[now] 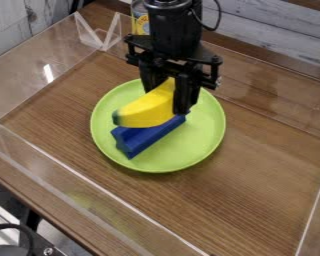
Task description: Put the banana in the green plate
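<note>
Gripper (168,96) pointed down, fingers clamped on the banana (144,110), which was low over the green plate (203,136), right above the blue block (147,133); contact with block unclear.

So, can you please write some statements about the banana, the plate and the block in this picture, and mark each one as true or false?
1. The pincer is closed on the banana. True.
2. The banana lies on the bare table, beside the plate. False: it is held over the green plate.
3. A blue block lies in the plate. True.
4. The plate is red. False: it is lime green.
5. The pincer points down. True.
6. The block stands outside the plate, on the wood. False: it rests inside the plate, just under the banana.
</note>
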Robot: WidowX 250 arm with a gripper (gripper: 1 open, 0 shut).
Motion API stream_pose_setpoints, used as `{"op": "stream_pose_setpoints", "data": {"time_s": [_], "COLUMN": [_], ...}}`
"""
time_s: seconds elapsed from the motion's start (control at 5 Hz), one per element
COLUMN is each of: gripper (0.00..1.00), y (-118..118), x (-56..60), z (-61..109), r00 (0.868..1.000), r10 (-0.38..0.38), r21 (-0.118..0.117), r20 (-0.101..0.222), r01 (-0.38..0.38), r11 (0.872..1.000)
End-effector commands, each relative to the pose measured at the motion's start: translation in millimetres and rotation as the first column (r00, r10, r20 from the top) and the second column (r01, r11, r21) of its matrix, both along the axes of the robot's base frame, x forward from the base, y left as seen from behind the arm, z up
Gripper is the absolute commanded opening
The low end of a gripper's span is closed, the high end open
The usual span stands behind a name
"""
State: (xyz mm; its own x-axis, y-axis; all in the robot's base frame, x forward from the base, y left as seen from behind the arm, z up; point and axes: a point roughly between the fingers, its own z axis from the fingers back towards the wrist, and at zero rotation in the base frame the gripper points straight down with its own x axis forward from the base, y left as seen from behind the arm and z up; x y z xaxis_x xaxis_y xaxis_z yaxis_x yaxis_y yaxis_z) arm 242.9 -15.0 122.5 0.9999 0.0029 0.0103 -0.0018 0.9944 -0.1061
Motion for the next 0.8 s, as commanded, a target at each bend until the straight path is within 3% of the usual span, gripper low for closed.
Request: {"op": "stream_pose_setpoints", "data": {"time_s": [0.0,0.6], "gripper": [0.00,0.00], "y": [0.4,-2.0], "x": [6.7,4.6], "z": [9.3,6.1], "r00": [0.999,0.999], "r10": [0.010,0.013], "r21": [-0.003,-0.009], "r20": [0.041,0.041], "r01": [-0.010,-0.013], "r11": [1.000,1.000]}}
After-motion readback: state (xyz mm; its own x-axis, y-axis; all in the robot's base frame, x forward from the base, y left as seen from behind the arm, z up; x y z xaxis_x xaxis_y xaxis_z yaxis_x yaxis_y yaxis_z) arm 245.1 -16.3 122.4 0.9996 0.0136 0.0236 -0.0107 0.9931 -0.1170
